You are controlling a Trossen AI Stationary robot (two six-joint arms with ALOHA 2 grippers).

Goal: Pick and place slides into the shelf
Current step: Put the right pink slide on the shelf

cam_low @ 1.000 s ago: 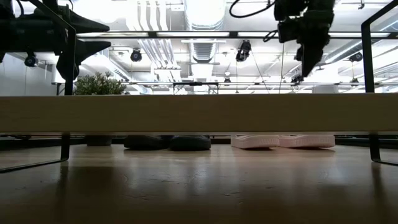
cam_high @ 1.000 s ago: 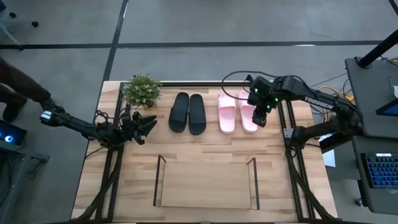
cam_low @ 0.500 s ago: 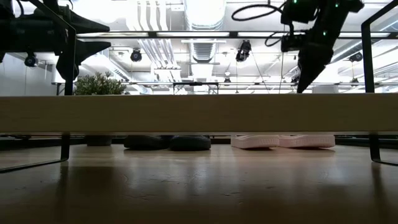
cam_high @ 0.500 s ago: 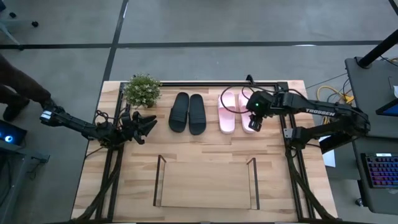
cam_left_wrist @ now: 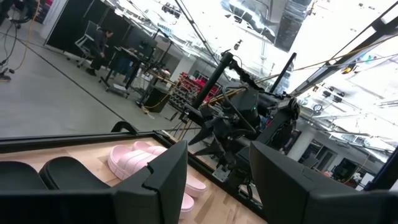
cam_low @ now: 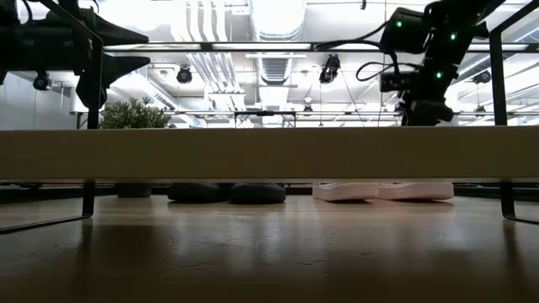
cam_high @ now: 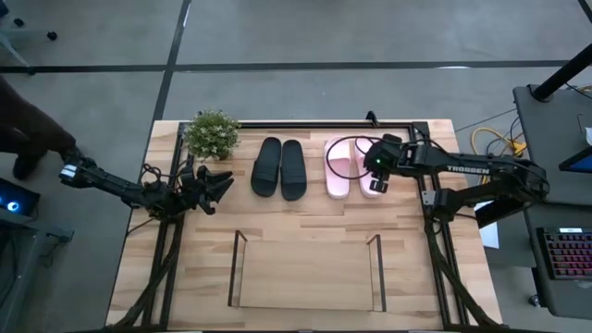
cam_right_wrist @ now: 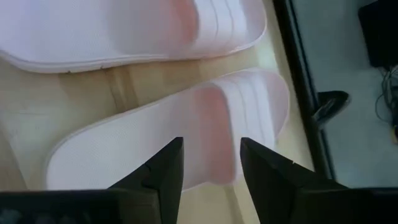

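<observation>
1. The right claw (cam_high: 374, 178) hangs over the outer pink slide (cam_high: 368, 172) at the table's far right; its fingers (cam_right_wrist: 163, 168) stand apart with nothing between them, still well above the slide
2. To grip well, I would lower it straight until one finger slips under the strap and the other lands on top, then close
3. The inner pink slide (cam_high: 337, 167) lies just beside; keep the fingers clear of it
4. The black pair (cam_high: 279, 168) sits further left, and the shelf (cam_high: 305, 273) near the front holds no slides
5. The left claw (cam_high: 218, 188) waits beside the plant (cam_high: 212, 133), fingers apart, holding nothing
</observation>
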